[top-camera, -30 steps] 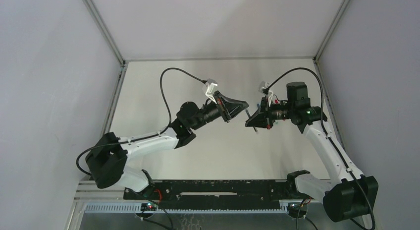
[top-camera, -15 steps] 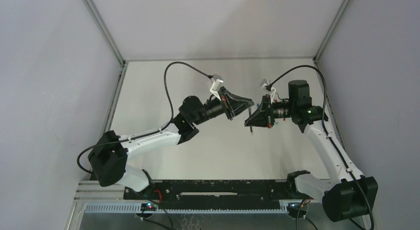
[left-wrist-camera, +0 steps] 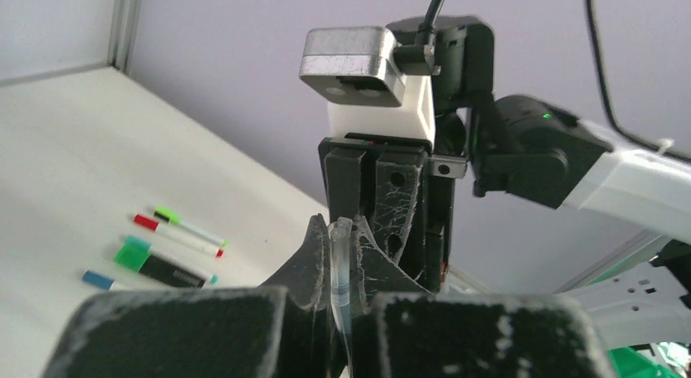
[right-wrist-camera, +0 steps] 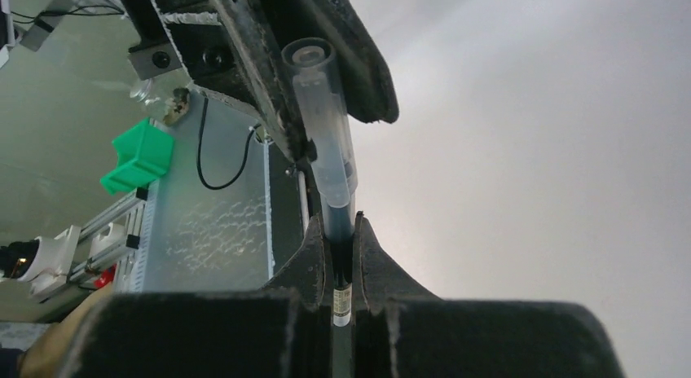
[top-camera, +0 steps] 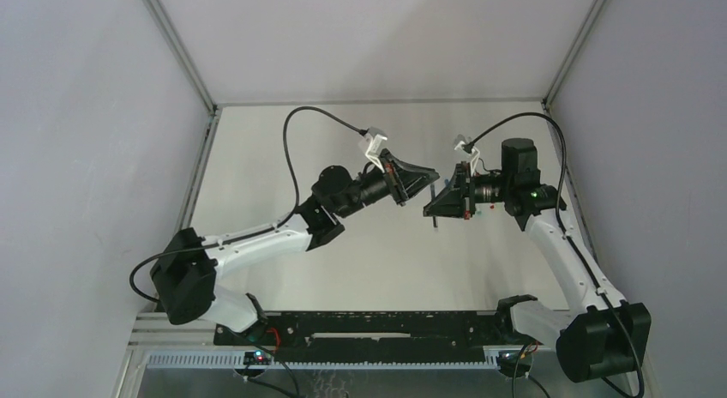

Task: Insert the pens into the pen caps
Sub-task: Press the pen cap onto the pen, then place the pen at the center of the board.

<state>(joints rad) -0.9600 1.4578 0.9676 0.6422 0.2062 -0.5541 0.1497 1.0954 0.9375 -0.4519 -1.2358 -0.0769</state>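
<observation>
Pinching a thin black pen point(right-wrist-camera: 341, 295) low in its wrist view, the right gripper point(right-wrist-camera: 340, 225) is closed tight on the barrel. A clear cap point(right-wrist-camera: 320, 125) sits over the pen's end just past the fingertips. It runs up to the left gripper point(top-camera: 426, 185) and lies against one of its black fingers. From the left wrist, that gripper is clamped too, with the clear cap upright between its fingers and the right gripper facing it just beyond. Both grippers meet in the air over the middle of the table point(top-camera: 257, 149). Farther off on the table, well apart from both grippers, five pens point(left-wrist-camera: 167, 246) lie side by side: one green-tipped, one red-tipped, one teal-ended, a thick black one with a green end, and a blue-ended one.
</observation>
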